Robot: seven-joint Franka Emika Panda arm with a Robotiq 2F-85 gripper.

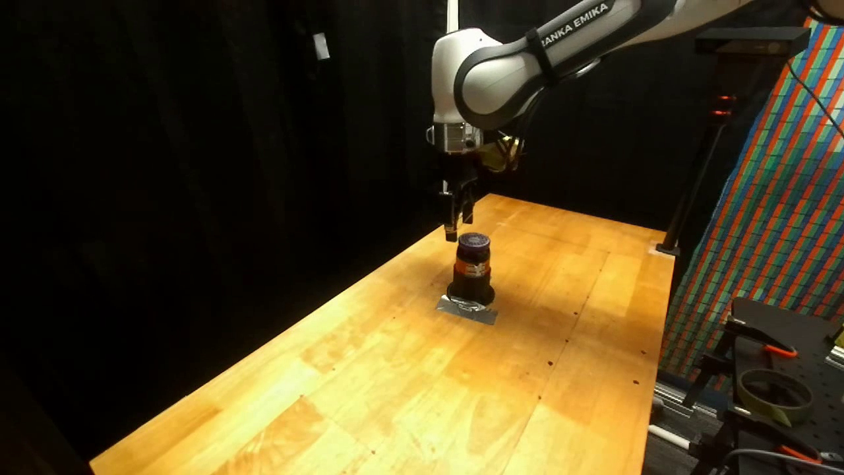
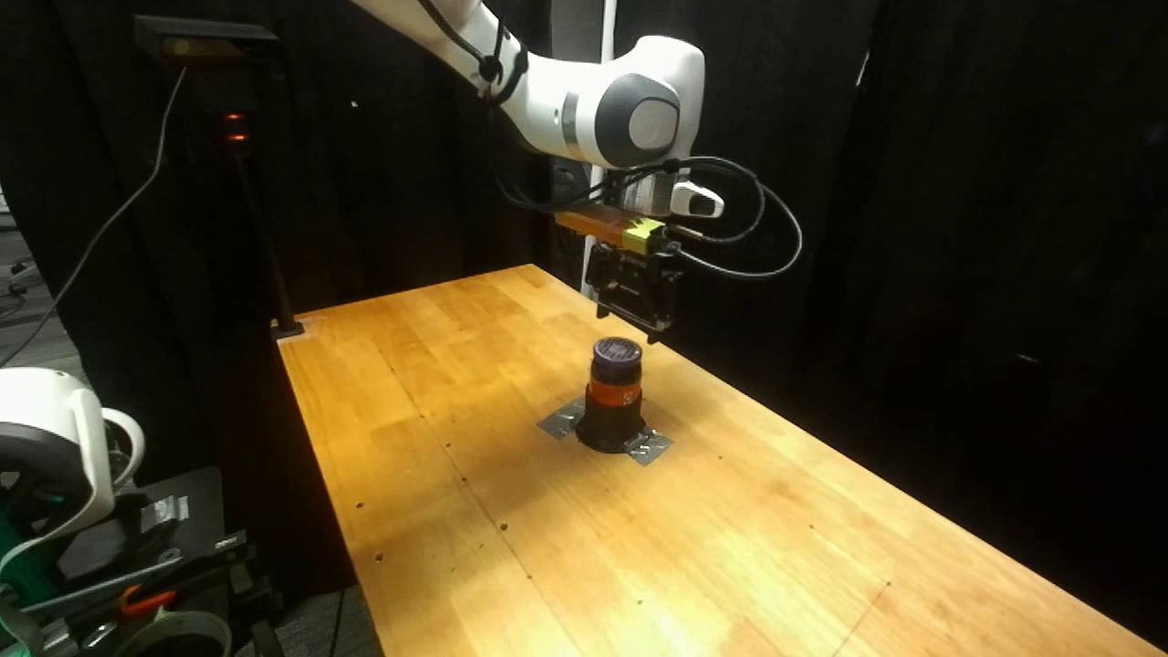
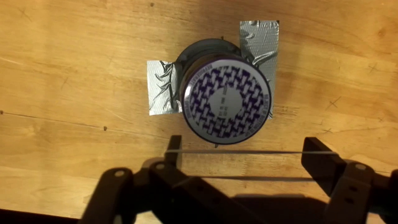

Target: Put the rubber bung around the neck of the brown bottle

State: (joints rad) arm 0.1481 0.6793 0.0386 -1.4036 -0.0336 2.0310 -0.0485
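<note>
Gripper (image 3: 243, 148), black and two-fingered, is spread wide, stretching a thin grey rubber band (image 3: 242, 151). The squat, purple-capped brown bottle (image 2: 616, 376) stands upright in a black holder (image 2: 610, 427) on the wooden surface (image 2: 776, 511), just off the gripper toward the wrist view's top; centring should precede lowering.

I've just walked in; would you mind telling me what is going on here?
A white robot arm hangs near a round brown bottle with a purple-and-white lid, which stands in a black holder fixed to the wooden table with silver tape. Its black two-fingered gripper is open, stretching a thin greyish band between the fingers. The band is not yet around the bottle.
</note>
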